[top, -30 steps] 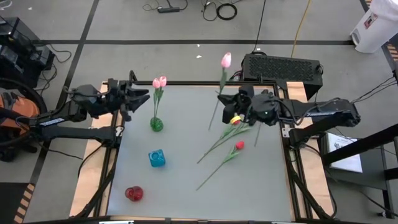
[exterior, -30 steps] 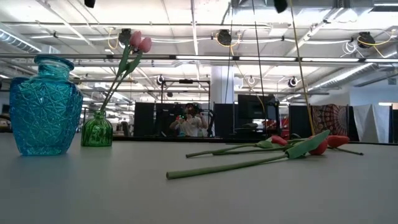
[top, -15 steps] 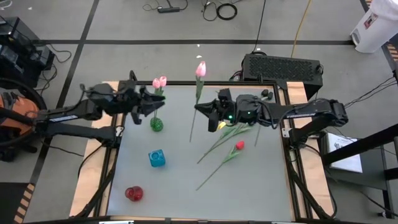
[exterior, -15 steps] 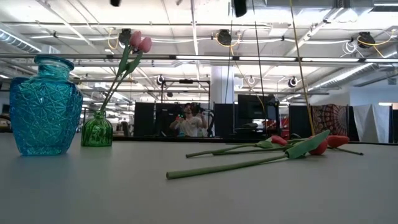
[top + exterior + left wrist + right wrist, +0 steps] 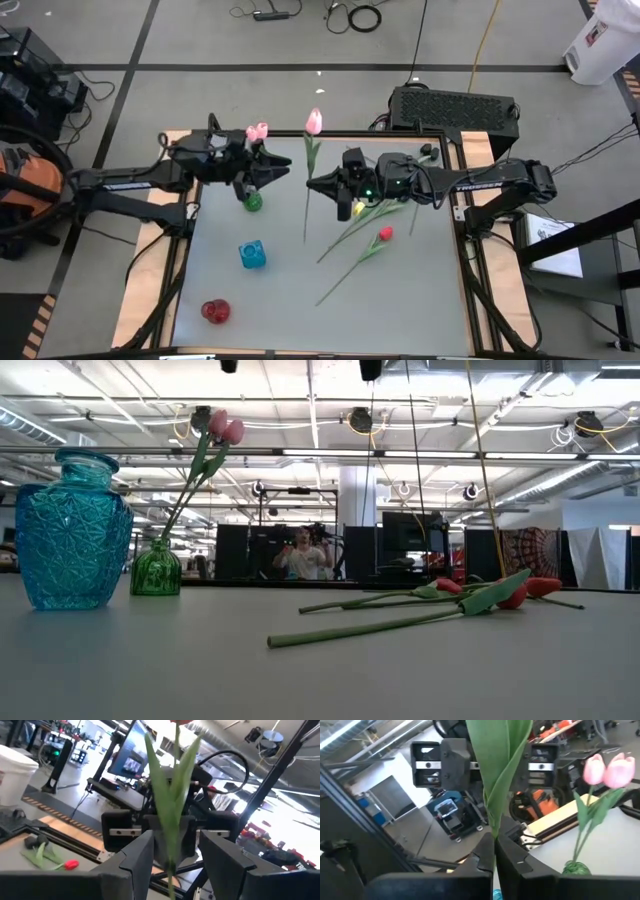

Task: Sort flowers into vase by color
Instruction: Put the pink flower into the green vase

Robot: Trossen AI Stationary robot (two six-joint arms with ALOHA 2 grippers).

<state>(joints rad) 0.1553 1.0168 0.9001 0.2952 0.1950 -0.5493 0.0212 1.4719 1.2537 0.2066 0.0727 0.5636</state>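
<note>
While a second ago the right gripper (image 5: 318, 183) held the pink tulip (image 5: 313, 122) near the table's right side, the high view now shows it carried toward the centre, jaws clamped on the stem. The left gripper (image 5: 278, 170) has reached in past the green vase (image 5: 251, 201), jaws spread, facing the held tulip. Across the low view, red tulips (image 5: 450, 592) lie unmoved. From the left wrist view, the stem (image 5: 172, 820) hangs just beyond the parted fingers (image 5: 137, 857). From the right wrist view, closed fingers (image 5: 487, 855) pinch the leaves.
</note>
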